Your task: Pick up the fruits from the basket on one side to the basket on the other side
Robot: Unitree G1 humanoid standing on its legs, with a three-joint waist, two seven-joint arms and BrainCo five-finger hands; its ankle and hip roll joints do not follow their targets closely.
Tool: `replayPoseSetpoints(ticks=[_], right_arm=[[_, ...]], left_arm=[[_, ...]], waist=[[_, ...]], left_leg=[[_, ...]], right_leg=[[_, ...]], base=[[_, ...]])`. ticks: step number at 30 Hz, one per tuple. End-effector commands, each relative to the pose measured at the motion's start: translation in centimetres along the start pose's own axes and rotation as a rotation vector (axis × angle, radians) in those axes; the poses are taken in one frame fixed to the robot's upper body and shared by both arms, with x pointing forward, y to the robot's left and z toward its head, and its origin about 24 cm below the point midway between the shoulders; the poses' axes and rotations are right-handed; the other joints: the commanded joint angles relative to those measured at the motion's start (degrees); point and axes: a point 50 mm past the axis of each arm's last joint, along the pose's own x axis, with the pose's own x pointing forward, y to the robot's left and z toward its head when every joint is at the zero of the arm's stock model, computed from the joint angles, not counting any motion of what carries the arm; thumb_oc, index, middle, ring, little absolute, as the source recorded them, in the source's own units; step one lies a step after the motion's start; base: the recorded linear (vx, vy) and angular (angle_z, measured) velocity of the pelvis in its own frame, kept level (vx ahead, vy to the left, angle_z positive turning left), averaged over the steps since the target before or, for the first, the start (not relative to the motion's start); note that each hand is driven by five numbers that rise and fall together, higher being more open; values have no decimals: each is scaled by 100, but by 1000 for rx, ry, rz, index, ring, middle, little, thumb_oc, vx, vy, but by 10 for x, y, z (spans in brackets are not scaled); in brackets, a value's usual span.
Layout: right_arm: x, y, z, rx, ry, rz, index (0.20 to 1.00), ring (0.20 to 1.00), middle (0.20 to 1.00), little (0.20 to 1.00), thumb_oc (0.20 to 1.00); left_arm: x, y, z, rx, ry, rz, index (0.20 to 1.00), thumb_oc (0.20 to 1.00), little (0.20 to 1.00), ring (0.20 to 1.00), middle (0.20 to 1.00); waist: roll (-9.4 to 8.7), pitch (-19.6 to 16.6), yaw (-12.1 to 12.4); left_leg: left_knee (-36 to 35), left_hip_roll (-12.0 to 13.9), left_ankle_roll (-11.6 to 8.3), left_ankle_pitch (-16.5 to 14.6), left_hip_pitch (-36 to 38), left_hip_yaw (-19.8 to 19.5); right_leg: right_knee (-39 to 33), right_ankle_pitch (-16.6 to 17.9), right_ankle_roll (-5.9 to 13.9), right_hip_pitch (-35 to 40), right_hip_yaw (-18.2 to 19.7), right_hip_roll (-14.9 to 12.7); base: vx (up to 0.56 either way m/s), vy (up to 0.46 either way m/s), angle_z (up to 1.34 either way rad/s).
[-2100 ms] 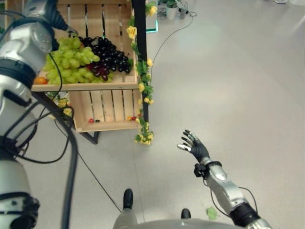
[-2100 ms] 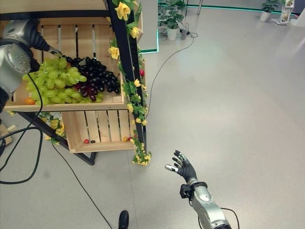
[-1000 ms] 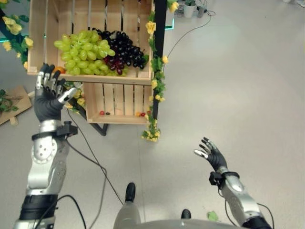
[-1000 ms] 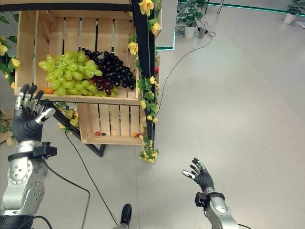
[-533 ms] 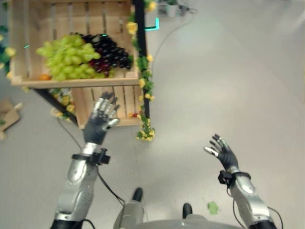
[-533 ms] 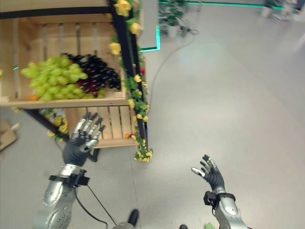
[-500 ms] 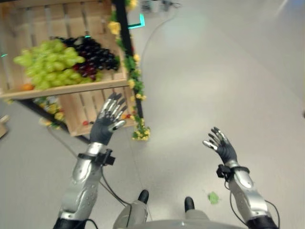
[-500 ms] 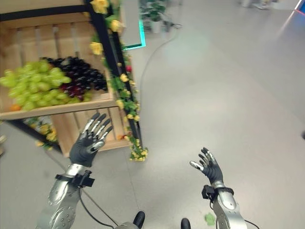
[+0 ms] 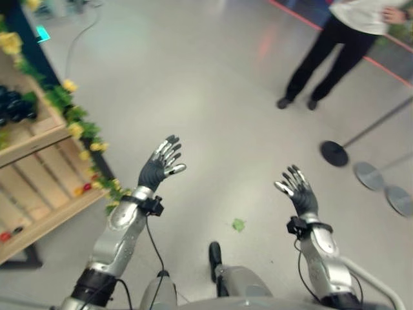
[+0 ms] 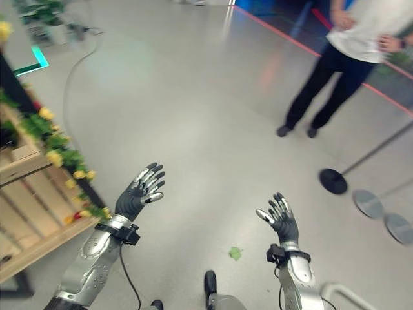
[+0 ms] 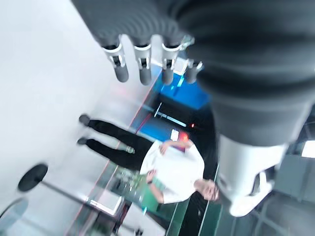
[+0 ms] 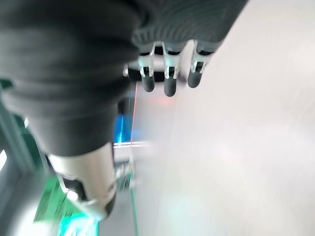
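both hands are hovering over bare floor with nothing in them: the left hand (image 9: 160, 166) is raised palm-out with its fingers (image 9: 169, 148) straight and spread, and the right hand (image 9: 298, 191) is doing the same a little nearer and to the right, fingers fanned apart. the fruit is lying off to the far left: a cluster of dark purple grapes (image 9: 14, 106) is resting on the upper shelf of the pale slatted wooden crate stand (image 9: 40, 171), at the left edge of the head views, and a few small red and orange fruits (image 9: 82, 189) are sitting on the lower shelf. no second basket is appearing in these views, so where the fruit should end up cannot be told. the grapes are lying up and to the left of the left hand, well apart from it, and that hand is plainly the nearer of the two; the right hand would have to cross the whole body to get there. the stand's right edge is trimmed with a garland of yellow flowers and green leaves (image 9: 72, 119) on a dark post, which looks likely to snag fingers coming in from the right. the grey floor (image 9: 213, 97) is giving open room ahead and to the right, where a person in dark trousers and a white top (image 9: 335, 45) is standing far off beside round barrier-post bases (image 9: 335, 153), and a small green leaf (image 9: 239, 225) is lying between the arms.
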Motion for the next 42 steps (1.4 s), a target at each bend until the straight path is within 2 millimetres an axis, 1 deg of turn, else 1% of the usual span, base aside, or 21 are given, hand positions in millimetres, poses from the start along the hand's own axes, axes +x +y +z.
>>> replayPoseSetpoints(ticks=[1, 2, 4, 6, 11, 12, 13, 15, 16, 17, 18, 19, 20, 24, 25, 27, 30, 34, 36, 39, 42], right_arm=[[6, -7, 26, -43, -124, -28, 1000, 1000, 1000, 1000, 1000], [7, -6, 25, -48, -117, -32, 1000, 1000, 1000, 1000, 1000], [7, -5, 25, -81, -111, -21, 1000, 1000, 1000, 1000, 1000], [5, -5, 22, -78, -94, -20, 1000, 1000, 1000, 1000, 1000], [8, -8, 36, -103, -143, -5, 1000, 1000, 1000, 1000, 1000], [11, -10, 38, -132, -147, 4, 1000, 1000, 1000, 1000, 1000], [13, -9, 41, -148, -152, 15, 1000, 1000, 1000, 1000, 1000], [14, -7, 46, -177, -165, 52, 1000, 1000, 1000, 1000, 1000], [14, -7, 46, -177, -165, 52, 1000, 1000, 1000, 1000, 1000], [14, -5, 45, -204, -154, 70, 1000, 1000, 1000, 1000, 1000], [14, -5, 45, -204, -154, 69, 1000, 1000, 1000, 1000, 1000], [12, -6, 44, -223, -146, 82, 1000, 1000, 1000, 1000, 1000], [12, -6, 44, -224, -146, 82, 1000, 1000, 1000, 1000, 1000], [13, -11, 45, -231, -150, 64, 1000, 1000, 1000, 1000, 1000], [16, -9, 47, -238, -161, 60, 1000, 1000, 1000, 1000, 1000], [19, -9, 49, -249, -175, 55, 1000, 1000, 1000, 1000, 1000], [24, -9, 53, -250, -189, 44, 1000, 1000, 1000, 1000, 1000], [23, -10, 39, -230, -130, 32, 1000, 1000, 1000, 1000, 1000], [21, -12, 23, -192, -65, 5, 1000, 1000, 1000, 1000, 1000], [21, -10, 18, -186, -48, -4, 1000, 1000, 1000, 1000, 1000], [22, -2, 8, -145, -14, -10, 1000, 1000, 1000, 1000, 1000]], left_arm=[[-1, -3, 16, 74, -77, -6, 1000, 1000, 1000, 1000, 1000], [-3, 0, 15, 76, -76, 16, 1000, 1000, 1000, 1000, 1000], [-7, 7, 13, 84, -68, 61, 1000, 1000, 1000, 1000, 1000], [-13, 9, 7, 52, -57, 84, 1000, 1000, 1000, 1000, 1000], [-11, 7, 7, -10, -86, 112, 1000, 1000, 1000, 1000, 1000], [-14, 8, 4, -44, -85, 139, 1000, 1000, 1000, 1000, 1000], [-16, 10, 3, -54, -82, 156, 1000, 1000, 1000, 1000, 1000], [-21, 12, 2, -72, -81, 181, 1000, 1000, 1000, 1000, 1000], [-21, 12, 2, -72, -82, 181, 1000, 1000, 1000, 1000, 1000], [-23, 9, -4, -98, -69, 198, 1000, 1000, 1000, 1000, 1000], [-23, 9, -4, -98, -69, 198, 1000, 1000, 1000, 1000, 1000], [-26, 7, -10, -134, -63, 216, 1000, 1000, 1000, 1000, 1000], [-26, 7, -10, -135, -63, 216, 1000, 1000, 1000, 1000, 1000], [-24, 5, -12, -147, -64, 220, 1000, 1000, 1000, 1000, 1000], [-21, 4, -13, -150, -72, 235, 1000, 1000, 1000, 1000, 1000], [-17, 2, -14, -143, -75, 236, 1000, 1000, 1000, 1000, 1000], [-12, 4, -14, -122, -79, 249, 1000, 1000, 1000, 1000, 1000], [-10, 4, -26, -108, -24, 261, 1000, 1000, 1000, 1000, 1000], [-7, 8, -30, -75, 4, 273, 1000, 1000, 1000, 1000, 1000], [-7, 11, -35, -58, 34, 288, 1000, 1000, 1000, 1000, 1000], [-6, 18, -35, -10, 50, 323, 1000, 1000, 1000, 1000, 1000]], waist=[[208, -353, -19], [227, -366, 43], [229, -391, 81], [239, -404, -53], [506, -343, -277], [536, -288, -244], [543, -249, -212], [511, -109, -151], [492, -116, -156], [516, -1, 74], [493, -5, 83], [648, 76, 130], [654, 85, 144], [774, 118, 246], [905, 108, 367], [988, 135, 451], [989, 140, 525], [995, 43, 499], [773, -49, 394], [657, -139, 369], [588, -91, 436]], left_leg=[[-611, 29, -145, -52, 151, -238], [-396, 129, -140, -190, 210, 105], [-118, 229, -116, -451, 342, 405], [344, 368, -163, -700, 453, 745], [1036, 510, -272, -963, 547, 791], [1865, 491, -469, -384, 437, 465], [2355, 388, -554, -128, 356, 114], [3263, 73, -587, 259, 154, -582], [3252, 51, -581, 287, 138, -580], [3397, -874, -514, -38, -199, -1237], [3367, -898, -506, -9, -196, -1219], [2775, -1221, -404, 142, -330, -1740], [2767, -1213, -406, 136, -310, -1728], [1230, -1229, -308, -33, -322, -2402], [206, -1369, -384, 258, -430, -3025], [-461, -1401, -514, 725, -575, -3614], [-980, -1302, -634, 938, -693, -4005], [-1515, -1017, -518, 1264, -421, -3710], [-1565, -1054, -337, 1130, -267, -3271], [-1631, -1004, -275, 1025, -177, -2919], [-1744, -700, -246, 865, 15, -2240]], right_leg=[[-649, -131, 275, 288, -648, -751], [-510, -55, 279, 314, -1087, -1009], [-222, -228, 331, 306, -1430, -1007], [-489, -223, 325, 289, -1101, -894], [-526, -522, 153, 251, -572, -441], [-713, -571, -88, 342, -308, -147], [-792, -642, -208, 430, -127, 11], [-946, -731, -427, 647, 298, 263], [-957, -712, -428, 636, 298, 243], [-1010, -756, -491, 815, 818, 380], [-1012, -747, -486, 805, 829, 352], [-1055, -729, -451, 949, 1396, 523], [-1054, -730, -453, 958, 1412, 528], [-1060, -864, -387, 1042, 1881, 666], [-1131, -948, -394, 1148, 2261, 899], [-1111, -1034, -408, 1255, 2647, 1064], [-1078, -1178, -370, 1365, 3126, 1137], [-964, -1287, -325, 1453, 3243, 1110], [-580, -1315, -110, 1251, 3079, 923], [-380, -1287, 58, 1014, 2981, 822], [4, -1090, 235, 512, 1437, 418]], base=[[-139, -117, -209], [-27, -102, -201], [20, -154, -197], [97, -288, -187], [116, -203, -112], [192, -237, -87], [270, -315, -111], [217, -180, -114], [245, -91, -139], [146, -24, -126], [335, -21, -148], [179, 1, -139], [260, 47, -168], [188, 88, -101], [254, 106, -114], [285, 129, -100], [199, 142, -95], [168, 182, -79], [201, 186, -70], [99, 132, -60], [37, 117, -96]])
